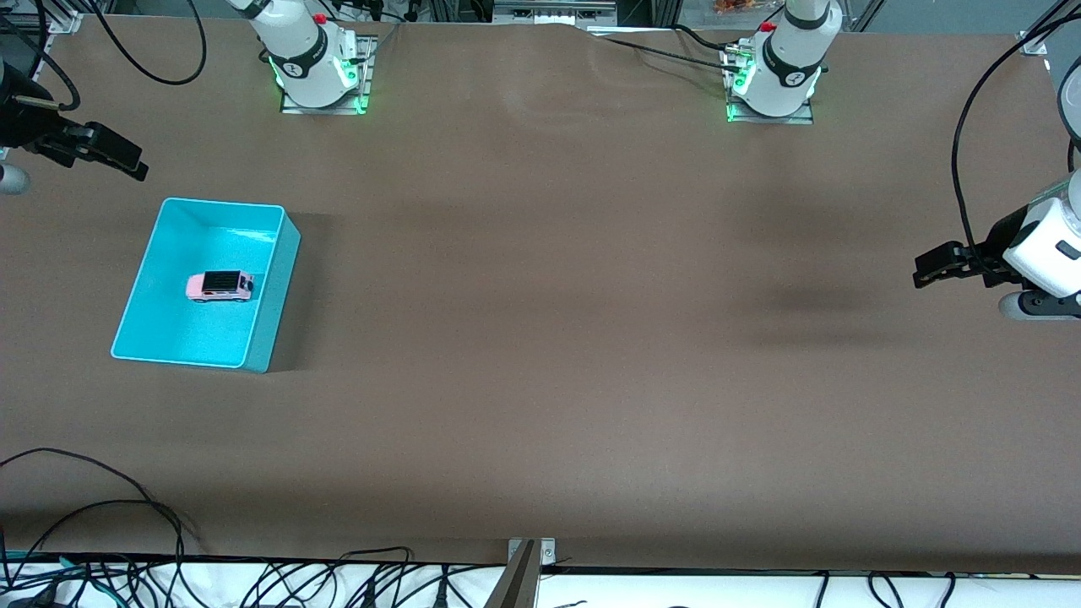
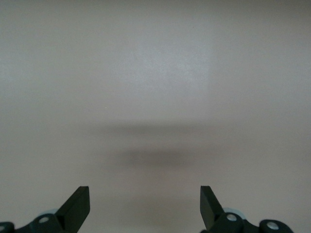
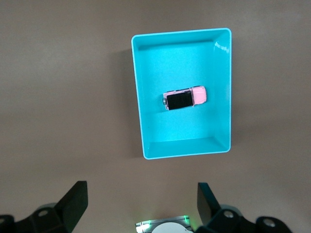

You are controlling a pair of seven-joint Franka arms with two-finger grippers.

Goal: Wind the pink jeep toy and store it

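While the left hand (image 1: 925, 274) waits wide open and empty over bare tabletop (image 1: 540, 338), the pink jeep toy (image 1: 220, 286) sits in the cyan bin (image 1: 272, 295) much closer to the equally open, empty right hand (image 1: 135, 167), its long axis crosswise to the bin's length.
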